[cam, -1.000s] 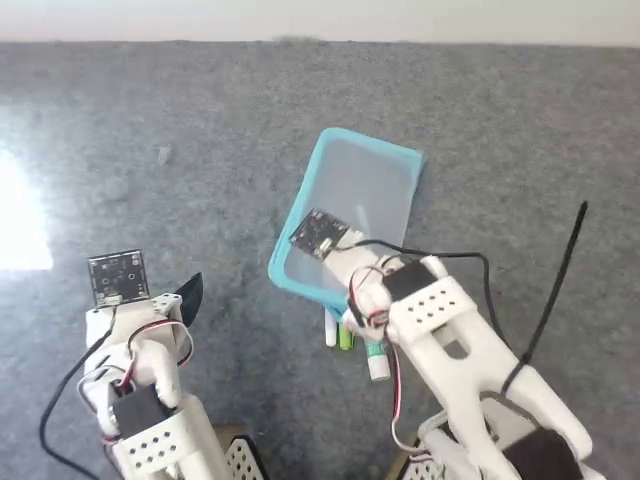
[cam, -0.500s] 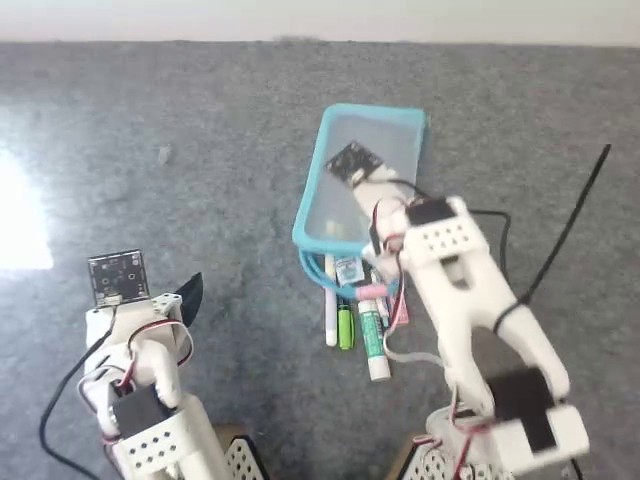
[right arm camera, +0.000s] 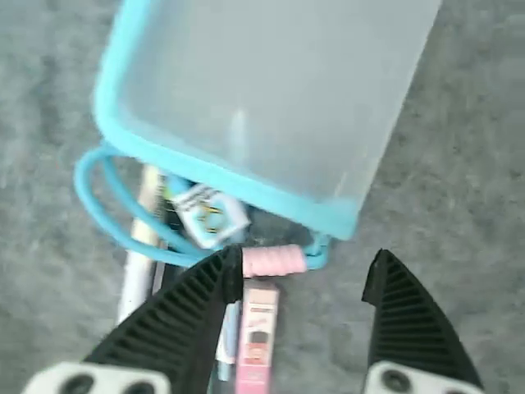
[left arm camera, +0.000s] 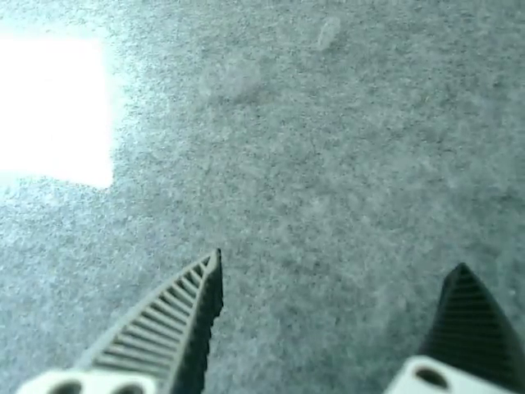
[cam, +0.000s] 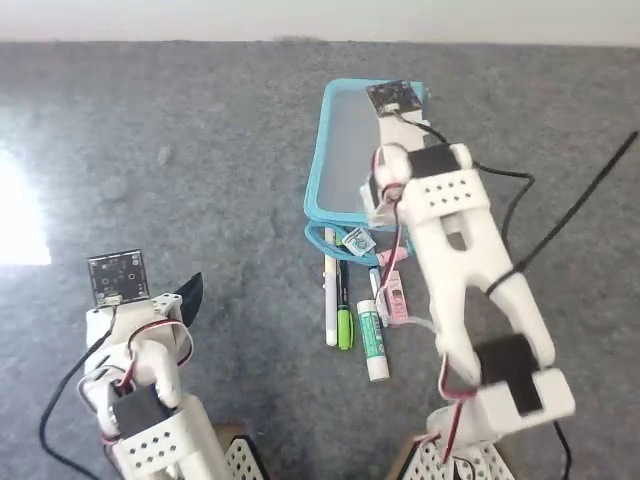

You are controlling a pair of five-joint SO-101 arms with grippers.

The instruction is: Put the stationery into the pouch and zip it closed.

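Observation:
A translucent pouch [cam: 345, 140] with a teal rim lies at the far middle of the table, its teal loop [cam: 322, 238] toward the arms. In the right wrist view the pouch [right arm camera: 271, 90] is just beyond my open right gripper [right arm camera: 303, 263], which hovers above its near corner and holds nothing. The stationery lies in a row on the near side: a white pen [cam: 330, 300], a green marker [cam: 345, 325], a white glue stick [cam: 374, 345], a pink item [cam: 393, 295] and a small eraser [cam: 358, 241]. My left gripper [left arm camera: 338, 264] is open over bare mat at the near left.
The right arm [cam: 445, 215] stretches over the pouch's right side and hides part of it. Grey mat [cam: 180, 150] covers the table. A bright glare patch [cam: 15, 215] sits at the left edge. A black cable [cam: 590, 190] runs at the right.
The right arm has stretched farther out. The pouch has shifted away and turned straighter, and the row of stationery now lies uncovered. The left arm has kept still.

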